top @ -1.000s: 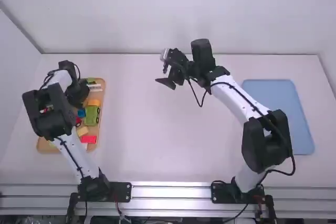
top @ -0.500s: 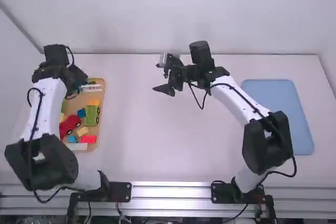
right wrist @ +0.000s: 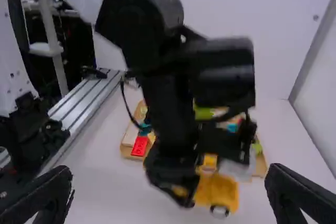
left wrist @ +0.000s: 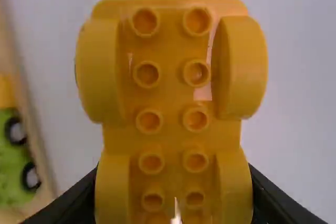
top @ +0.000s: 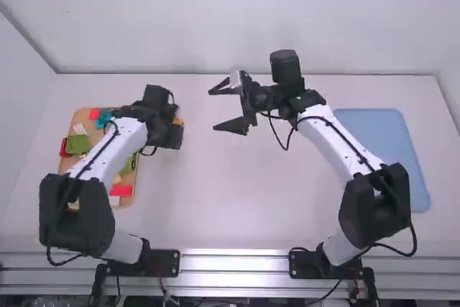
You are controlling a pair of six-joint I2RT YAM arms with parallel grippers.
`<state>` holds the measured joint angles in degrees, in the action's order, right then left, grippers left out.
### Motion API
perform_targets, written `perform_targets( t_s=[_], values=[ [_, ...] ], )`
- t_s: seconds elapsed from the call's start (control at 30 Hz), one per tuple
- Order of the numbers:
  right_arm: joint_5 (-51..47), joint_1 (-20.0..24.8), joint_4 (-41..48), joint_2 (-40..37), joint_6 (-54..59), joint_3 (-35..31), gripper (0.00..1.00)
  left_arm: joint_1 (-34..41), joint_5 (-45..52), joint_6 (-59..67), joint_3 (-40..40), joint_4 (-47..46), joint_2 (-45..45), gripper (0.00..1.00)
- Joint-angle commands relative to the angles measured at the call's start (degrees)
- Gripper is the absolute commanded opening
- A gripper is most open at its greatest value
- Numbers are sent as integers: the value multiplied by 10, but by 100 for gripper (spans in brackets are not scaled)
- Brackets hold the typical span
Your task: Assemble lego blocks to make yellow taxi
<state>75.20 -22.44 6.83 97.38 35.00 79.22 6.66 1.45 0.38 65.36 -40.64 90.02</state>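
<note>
In the high view my left gripper (top: pixel 171 133) is just right of the parts tray, with a bit of a yellow vehicle body (top: pixel 178 121) showing beside it. The left wrist view has this yellow vehicle body (left wrist: pixel 170 95), with studs and rounded fenders, between the fingers of my left gripper (left wrist: pixel 173 203), shut on it. A wheel shows under the yellow vehicle body (right wrist: pixel 216 192) in the right wrist view. My right gripper (top: pixel 220 108) is to the right of it over mid-table, fingers spread and nothing between them; the right wrist view shows my right gripper (right wrist: pixel 169 190) wide open.
A wooden tray (top: pixel 85 114) at the left holds loose coloured blocks, including a red block (top: pixel 121 190) and green pieces (top: pixel 77 144). A flat blue tray (top: pixel 381 156) lies at the right. Bare tabletop (top: pixel 237 199) stretches between the two arms.
My left arm has swung right from over the wooden tray to the table beside it, bringing the yellow body. The right arm has shifted slightly, its fingers still spread wide.
</note>
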Motion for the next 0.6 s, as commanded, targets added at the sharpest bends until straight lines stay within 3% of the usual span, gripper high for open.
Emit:
perform_targets(
  t_s=[0.0, 0.07, 0.3, 0.4, 0.57],
  values=[
    [-32, -13, -6, -38, -62, -2, 98, 38, 50, 132, -4, 1, 36, 9],
    [-84, -22, -1, -54, -77, -3, 99, 64, 69, 179, -4, 8, 64, 9],
    [-221, -19, -58, -151, -159, -75, 98, 161, 71, 352, -4, 71, 155, 27],
    [-227, -5, -108, -183, -186, -125, 98, 186, 72, 451, -4, 72, 171, 18],
    [-232, 3, -235, -227, -253, -222, 98, 213, 80, 554, -4, 81, 183, 27]
  ],
)
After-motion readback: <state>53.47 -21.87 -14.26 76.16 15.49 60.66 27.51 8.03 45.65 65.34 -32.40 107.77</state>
